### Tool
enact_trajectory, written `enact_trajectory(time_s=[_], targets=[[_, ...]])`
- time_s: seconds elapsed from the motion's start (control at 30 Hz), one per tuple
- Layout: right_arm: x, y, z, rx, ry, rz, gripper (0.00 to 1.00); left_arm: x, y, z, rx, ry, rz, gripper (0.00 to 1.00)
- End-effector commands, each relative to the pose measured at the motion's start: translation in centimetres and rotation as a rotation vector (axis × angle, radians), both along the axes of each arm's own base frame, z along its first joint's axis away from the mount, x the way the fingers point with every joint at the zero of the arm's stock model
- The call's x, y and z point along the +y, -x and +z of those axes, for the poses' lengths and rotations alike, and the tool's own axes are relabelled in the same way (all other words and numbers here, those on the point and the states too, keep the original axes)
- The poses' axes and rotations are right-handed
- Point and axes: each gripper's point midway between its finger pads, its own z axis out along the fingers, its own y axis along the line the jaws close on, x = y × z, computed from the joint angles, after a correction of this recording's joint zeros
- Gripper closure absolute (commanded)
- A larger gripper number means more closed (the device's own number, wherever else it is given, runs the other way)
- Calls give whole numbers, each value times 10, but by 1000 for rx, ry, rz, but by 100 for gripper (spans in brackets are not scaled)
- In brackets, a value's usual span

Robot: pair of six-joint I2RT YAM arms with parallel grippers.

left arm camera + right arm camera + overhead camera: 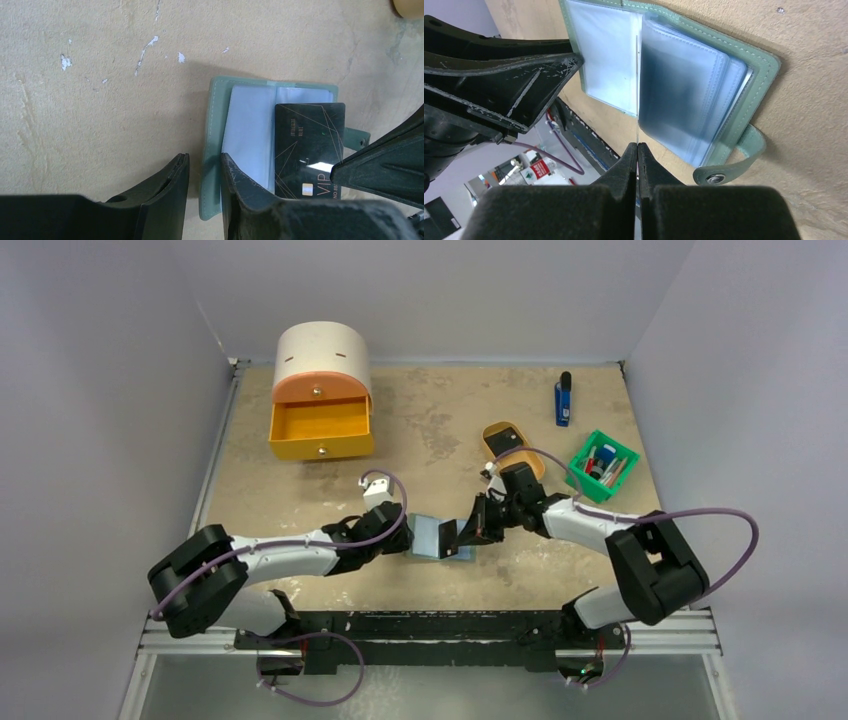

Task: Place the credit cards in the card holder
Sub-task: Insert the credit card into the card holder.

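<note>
Right wrist view. Entry one: right gripper (638,150), jaws pressed together on one end of a card (638,90). You see the card edge-on, a thin line over the open holder (764,65), at the fold between its left page and the sleeves (684,85).

Card: likely stiff, light and slick. Your pinch at one end suits it and leaves the far end free to enter a pocket.

Holder: lies open on the table (100,100), tab (729,172) trailing. It has a soft cover and thin sleeves, and will probably buckle or slide unless braced.

Entry two: left gripper (205,160), jaws apart and astride the holder's outer cover edge. One finger is over the left page, the other outside the cover; you cannot tell whether either touches.

Arms: both reach low and inward, with the wrists almost meeting over the near middle of the table.
</note>
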Motion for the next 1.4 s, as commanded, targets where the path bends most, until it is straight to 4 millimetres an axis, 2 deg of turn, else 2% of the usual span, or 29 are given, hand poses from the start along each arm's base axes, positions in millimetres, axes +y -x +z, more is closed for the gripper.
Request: enact_trajectory(time_s=[0.0,0.7,1.17,1.37], targets=[[13,-10,14,-33,-56,23,100,8,-3,-5,-12,-22,28,72],[24,-17,-2,-7,-56,12,100,13,1,-11,-7,-30,30,72],[28,-14,-11,6,-27,19,100,16,4,-19,6,-32,32,73],[37,-11,-12,16,-43,38,100,16,6,-23,17,-31,29,74]])
